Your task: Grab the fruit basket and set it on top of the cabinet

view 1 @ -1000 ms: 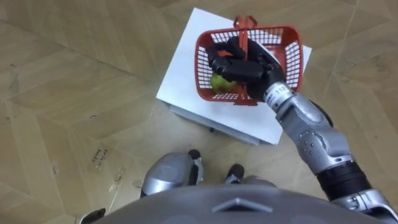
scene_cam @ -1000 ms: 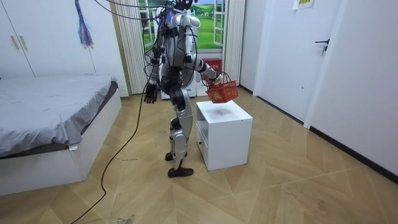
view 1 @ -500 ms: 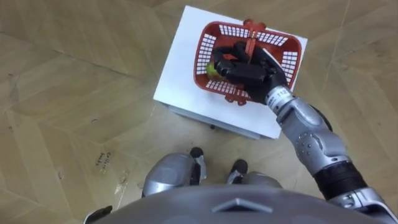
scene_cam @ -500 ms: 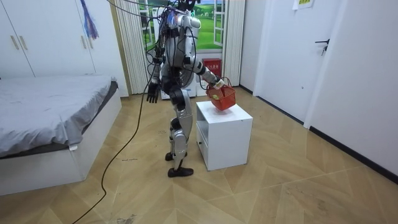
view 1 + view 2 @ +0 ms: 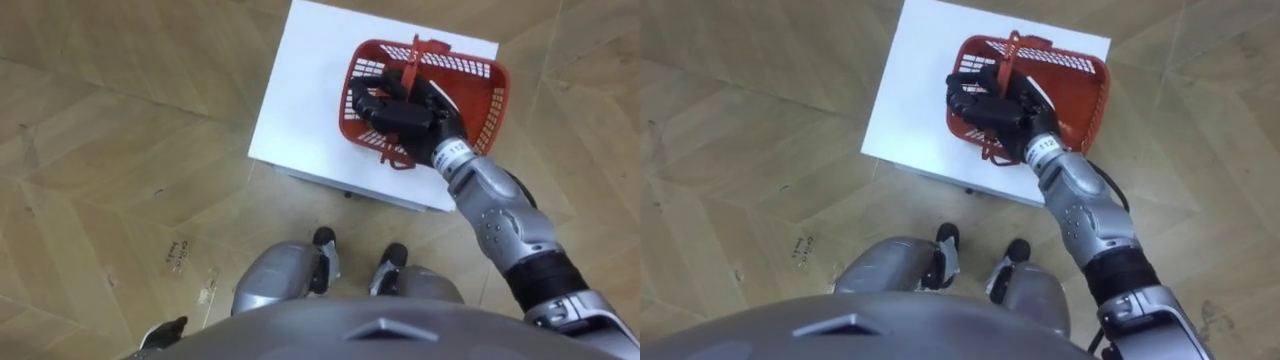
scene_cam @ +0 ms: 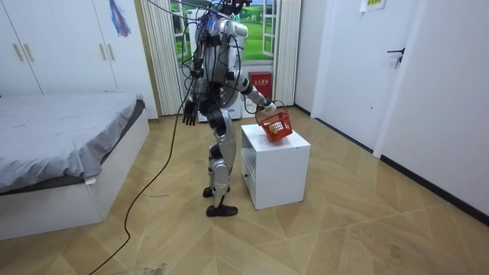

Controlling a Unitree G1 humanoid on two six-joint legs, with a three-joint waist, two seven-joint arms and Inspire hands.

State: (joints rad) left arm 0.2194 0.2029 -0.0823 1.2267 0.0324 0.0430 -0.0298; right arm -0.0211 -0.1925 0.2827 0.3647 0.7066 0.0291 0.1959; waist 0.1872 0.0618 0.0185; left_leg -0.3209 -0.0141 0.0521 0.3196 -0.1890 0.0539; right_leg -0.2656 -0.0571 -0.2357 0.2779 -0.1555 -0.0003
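Well, through the left eye view the right hand (image 5: pixel 405 110) was curled tight round the handle (image 5: pixel 415 52) of the red basket (image 5: pixel 475 90). The basket sat tipped over the far right part of the white bench (image 5: pixel 305 100), its weight hanging to one side of the grip. In the room view the robot stood upright, close against the bench, with the basket slanted low over its top — whether the bottom had cleared it I couldn't tell. The left hand (image 6: pixel 189 116) dangled by the hip, fingers loose and holding nothing. The right eye view showed the same clamp on the handle. To my mind the set-down wanted a slow, straight descent with the wrist levelled — a tilted, swinging basket could spill its fruit or clip the bench edge.
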